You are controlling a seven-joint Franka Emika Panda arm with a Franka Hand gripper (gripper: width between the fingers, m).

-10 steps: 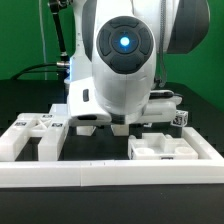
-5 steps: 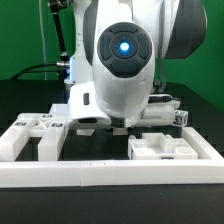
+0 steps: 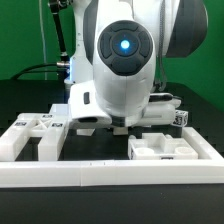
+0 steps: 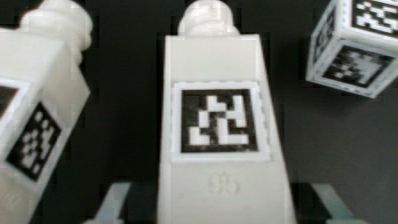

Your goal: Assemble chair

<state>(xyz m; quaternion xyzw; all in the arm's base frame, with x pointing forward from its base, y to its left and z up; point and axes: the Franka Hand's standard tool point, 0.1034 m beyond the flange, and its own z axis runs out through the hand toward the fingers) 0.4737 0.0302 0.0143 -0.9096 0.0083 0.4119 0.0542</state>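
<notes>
White plastic fills my wrist feed: a blocky chair leg (image 4: 217, 120) runs lengthwise away from the camera. It has a black-and-white square tag on its upper face and a rounded peg at its far end. The gripper (image 4: 217, 205) straddles the near end of this leg, with one of its grey fingers (image 4: 119, 205) on each flank. They sit very close to the sides. I cannot tell whether they actually press the plastic or just stand beside it.

A second leg (image 4: 45, 95), also tagged and peg-tipped, lies alongside but apart from the first on the black table (image 4: 125, 60). A small tagged block (image 4: 361, 50) sits beyond the other flank.

In the exterior view the arm (image 3: 125, 60) hides the gripper. More white tagged parts (image 3: 30, 135) lie at the exterior view's left, and a recessed white piece (image 3: 170, 150) at its right. The long border rail (image 3: 110, 176) runs across the front.
</notes>
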